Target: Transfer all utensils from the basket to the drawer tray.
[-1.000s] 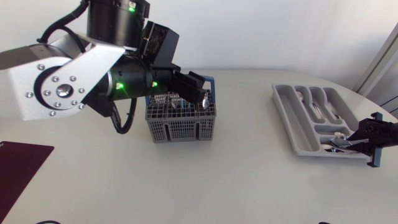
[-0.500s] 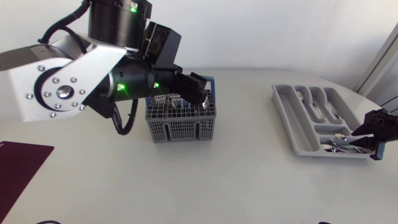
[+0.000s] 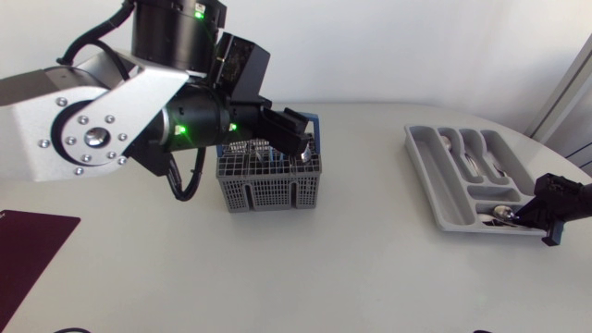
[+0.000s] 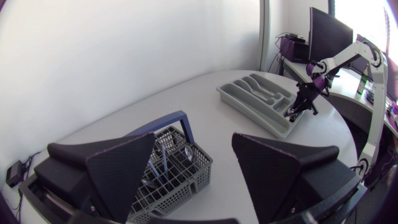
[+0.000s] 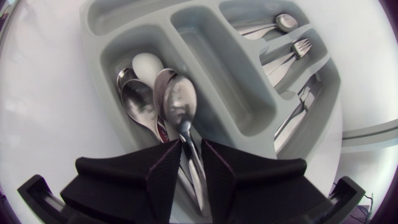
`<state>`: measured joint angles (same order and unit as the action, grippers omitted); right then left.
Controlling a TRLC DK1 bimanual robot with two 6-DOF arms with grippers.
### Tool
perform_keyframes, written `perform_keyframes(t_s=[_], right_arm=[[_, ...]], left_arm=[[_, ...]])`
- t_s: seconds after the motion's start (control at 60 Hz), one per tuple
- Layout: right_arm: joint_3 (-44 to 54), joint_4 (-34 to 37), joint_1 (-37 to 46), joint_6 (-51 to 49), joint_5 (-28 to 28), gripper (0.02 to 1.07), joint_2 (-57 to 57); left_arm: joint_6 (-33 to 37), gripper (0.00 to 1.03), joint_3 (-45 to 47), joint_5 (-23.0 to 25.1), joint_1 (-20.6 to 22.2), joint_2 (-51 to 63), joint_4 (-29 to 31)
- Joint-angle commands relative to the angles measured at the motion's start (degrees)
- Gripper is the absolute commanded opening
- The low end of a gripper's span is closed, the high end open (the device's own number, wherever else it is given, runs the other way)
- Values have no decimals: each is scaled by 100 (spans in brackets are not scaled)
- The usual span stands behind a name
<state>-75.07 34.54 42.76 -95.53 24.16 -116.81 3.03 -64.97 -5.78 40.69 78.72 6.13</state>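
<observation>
While one spoon (image 5: 180, 96) sits with its handle between the two fingers of the right gripper (image 5: 191, 144), which are drawn almost together on it from both sides, its bowl lies over the crosswise compartment at the end of the drawer tray (image 5: 99, 18) nearest that gripper. Several more spoons lie in that same compartment, under and beside that one. Further along the tray, one spoon and one fork show in the long compartments, next to other cutlery I cannot count. One grey basket (image 3: 268, 190) with a blue handle stands on the desk (image 3: 370, 277) well apart from the tray, on the left arm's side of it. Several utensils stand inside it, their number too hard to tell. The left gripper (image 4: 194, 135) hovers just above the basket, its two fingers spread wide and holding nothing. One dark red mat (image 3: 28, 250) lies at the desk edge, further from the tray than the basket
</observation>
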Motion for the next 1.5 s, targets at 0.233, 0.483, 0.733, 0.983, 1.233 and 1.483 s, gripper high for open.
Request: perform_keyframes(t_s=[0.233, 0.483, 0.733, 0.983, 1.233, 1.483], right_arm=[[-113, 263, 83, -45, 27, 9, 62], [168, 439, 136, -660, 159, 9, 379], [607, -9, 65, -942, 36, 29, 537], [634, 52, 136, -942, 317, 65, 968], [-131, 1459, 39, 96, 932, 74, 1372], [150, 1889, -409, 1273, 1627, 74, 1715]], left_arm=[[31, 87, 142, 60, 53, 21, -51], [31, 87, 160, 60, 53, 12, -59], [31, 87, 169, 60, 53, -14, -59], [40, 87, 186, 60, 53, -32, -51], [5, 87, 151, 60, 80, 117, -42], [-30, 86, 2, 297, -52, 803, -68]])
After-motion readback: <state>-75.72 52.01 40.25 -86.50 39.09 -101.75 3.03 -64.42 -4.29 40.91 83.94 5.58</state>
